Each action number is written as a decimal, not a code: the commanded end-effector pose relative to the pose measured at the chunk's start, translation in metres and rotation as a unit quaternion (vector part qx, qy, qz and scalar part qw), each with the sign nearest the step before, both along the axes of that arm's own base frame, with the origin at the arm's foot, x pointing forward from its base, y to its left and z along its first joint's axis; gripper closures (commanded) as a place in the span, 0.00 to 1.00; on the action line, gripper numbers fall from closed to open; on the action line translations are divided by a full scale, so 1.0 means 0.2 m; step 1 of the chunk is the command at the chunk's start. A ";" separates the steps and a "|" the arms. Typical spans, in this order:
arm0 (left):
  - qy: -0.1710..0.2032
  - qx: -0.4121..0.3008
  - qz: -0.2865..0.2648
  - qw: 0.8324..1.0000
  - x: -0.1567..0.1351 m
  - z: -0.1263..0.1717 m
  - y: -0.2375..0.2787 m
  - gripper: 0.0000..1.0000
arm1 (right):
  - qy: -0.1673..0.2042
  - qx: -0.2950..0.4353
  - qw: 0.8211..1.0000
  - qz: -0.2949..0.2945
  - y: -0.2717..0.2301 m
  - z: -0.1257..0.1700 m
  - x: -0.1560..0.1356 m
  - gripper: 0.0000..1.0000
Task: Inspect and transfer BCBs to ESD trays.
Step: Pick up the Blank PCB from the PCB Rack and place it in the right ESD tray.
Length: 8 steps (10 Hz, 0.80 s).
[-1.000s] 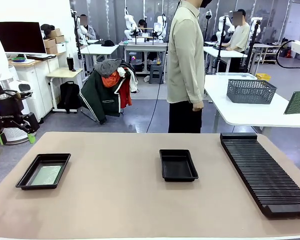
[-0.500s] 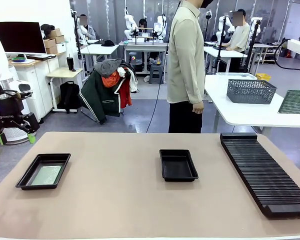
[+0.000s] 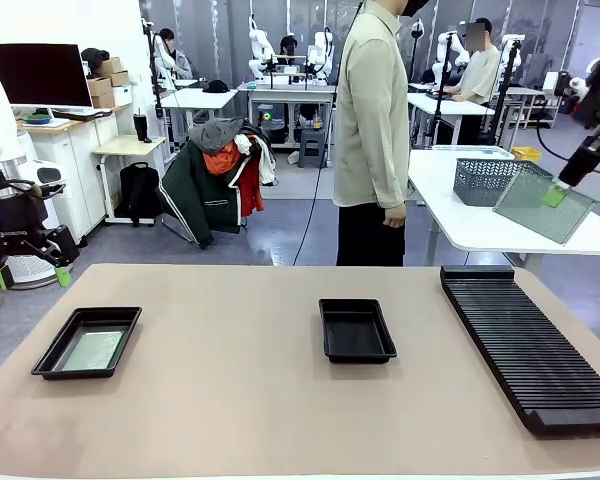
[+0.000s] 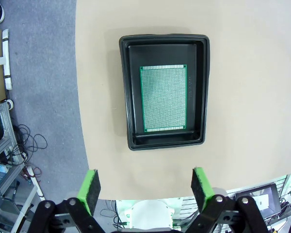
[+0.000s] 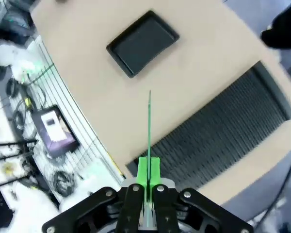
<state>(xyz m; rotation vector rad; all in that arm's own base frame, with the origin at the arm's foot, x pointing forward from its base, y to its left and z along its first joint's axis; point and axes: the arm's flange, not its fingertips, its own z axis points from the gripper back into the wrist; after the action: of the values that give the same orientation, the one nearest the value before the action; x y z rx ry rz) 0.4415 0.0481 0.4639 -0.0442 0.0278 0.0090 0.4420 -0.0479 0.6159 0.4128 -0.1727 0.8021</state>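
Green, thin and flat, the rectangular circuit board [image 3: 542,208] is held in the air at the far right of the scene. It is pinched at one edge between the pressed-together pads of the right gripper [image 3: 557,190], whose arm reaches down from the upper right. The board is tilted, its long axis sloping down toward the right. In the right wrist view it stands edge-on, pointing straight out from the fingers over the long black ribbed rack [image 5: 218,141]. The left gripper [image 4: 145,190] hangs at the left, off the table's edge, jaws spread wide. A second board [image 4: 163,98] lies flat and lengthwise in the left tray [image 3: 55,342], shallow black rectangular plastic with a raised rim. An identical middle tray [image 3: 357,335] sits between that tray and the rack.
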 end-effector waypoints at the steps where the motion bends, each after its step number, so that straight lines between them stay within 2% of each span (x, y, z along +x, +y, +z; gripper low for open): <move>1: -0.001 0.000 0.000 1.000 0.00 0.00 0.00 0.00 | 0.041 0.077 0.992 -0.093 0.07 -0.09 0.01 0.98; 4: -0.001 0.000 0.000 1.000 0.00 0.00 0.00 0.00 | 0.103 0.164 0.965 -0.175 0.18 -0.35 0.04 0.98; 8: -0.001 0.000 0.000 1.000 0.00 0.00 0.00 0.00 | 0.156 0.259 0.927 -0.222 0.41 -0.74 0.00 0.98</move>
<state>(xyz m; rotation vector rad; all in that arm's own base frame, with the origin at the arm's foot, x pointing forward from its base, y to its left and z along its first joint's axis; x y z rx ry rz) 0.4415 0.0481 0.4639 -0.0442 0.0278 0.0090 0.4466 0.0169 0.4785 0.9033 -0.1339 0.2611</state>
